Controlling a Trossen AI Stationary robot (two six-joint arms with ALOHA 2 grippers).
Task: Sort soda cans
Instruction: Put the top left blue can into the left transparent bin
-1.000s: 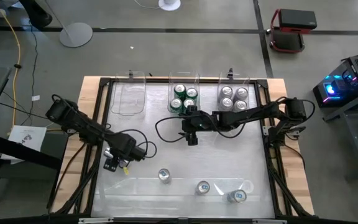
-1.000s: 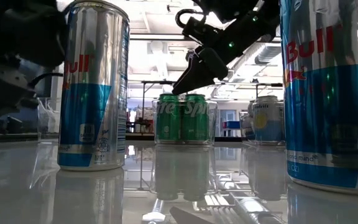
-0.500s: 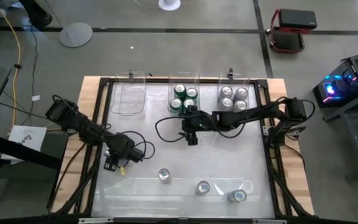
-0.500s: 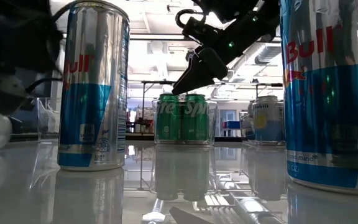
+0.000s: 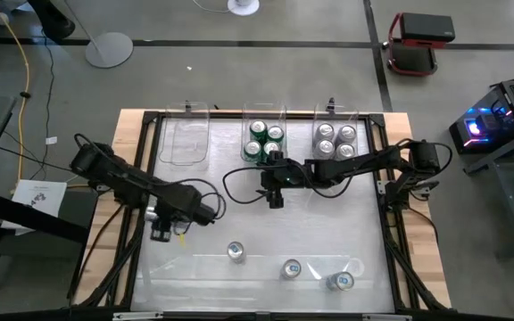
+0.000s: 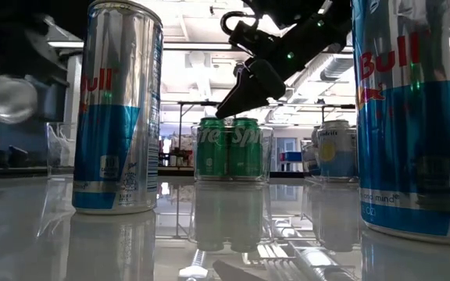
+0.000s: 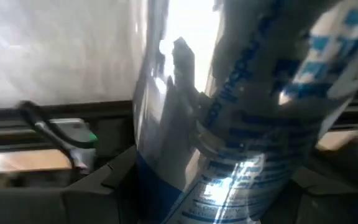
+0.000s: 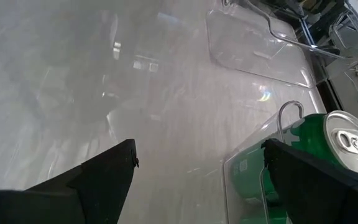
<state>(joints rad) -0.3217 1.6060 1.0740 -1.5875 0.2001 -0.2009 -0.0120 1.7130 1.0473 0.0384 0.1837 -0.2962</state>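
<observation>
My left gripper (image 5: 161, 227) is at the table's left side, shut on a silver-and-blue soda can (image 7: 241, 112), which fills the left wrist view. The low view shows that can's round silver end (image 6: 10, 97) up in the air. Three more silver-and-blue cans stand upright near the near edge (image 5: 236, 252) (image 5: 292, 267) (image 5: 341, 281). My right gripper (image 5: 275, 198) hovers open just in front of the middle bin; a green can (image 8: 328, 155) shows past its fingers. My left gripper pinches the silver-and-blue can across its body (image 7: 185, 162), with one dark finger (image 7: 98, 193) on either side. The can is lifted clear of the table and lies about level, its round end (image 6: 10, 97) facing the near edge.
Three clear bins sit along the far edge: the left one (image 5: 186, 143) holds nothing, the middle one (image 5: 279, 114) holds green cans, the right one (image 5: 357, 125) holds silver cans. A black frame (image 5: 145, 169) borders the glossy table. Open surface lies between the bins and the near cans.
My left gripper has risen from table height with the silver-and-blue can; in the low view the can's end has gone from just above the table to well above it and a little toward the centre. The left arm has shifted slightly toward the table's right.
</observation>
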